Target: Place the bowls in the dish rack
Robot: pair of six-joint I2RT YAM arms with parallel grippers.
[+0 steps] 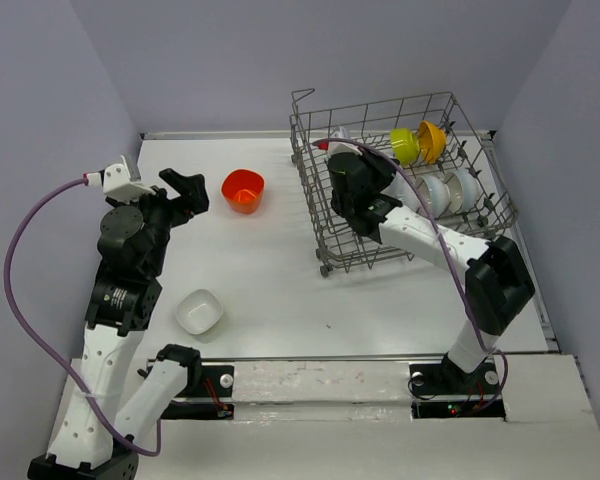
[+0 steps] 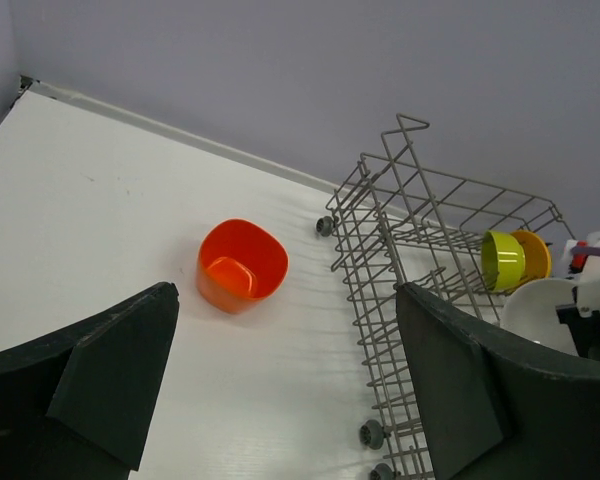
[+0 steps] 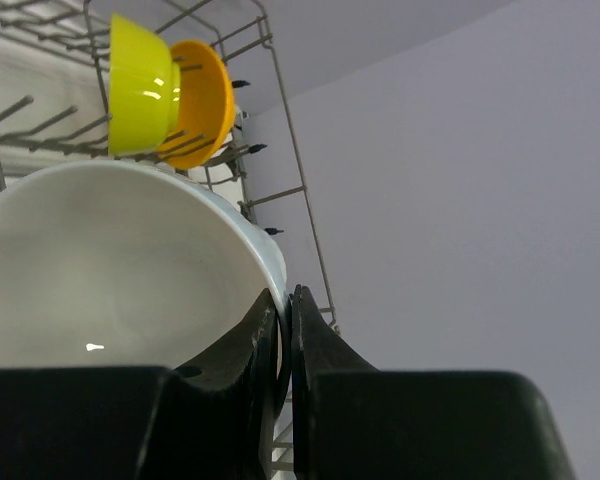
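The grey wire dish rack stands at the back right. A lime green bowl, an orange-yellow bowl and two white bowls stand on edge in it. My right gripper is above the rack, shut on the rim of another white bowl, with the green bowl just beyond. A red-orange bowl and a white bowl sit on the table. My left gripper hangs open and holds nothing, left of the red-orange bowl.
The rack's near wall and its small wheels are well to the right of my left gripper. Grey walls close in the table at the back and on both sides.
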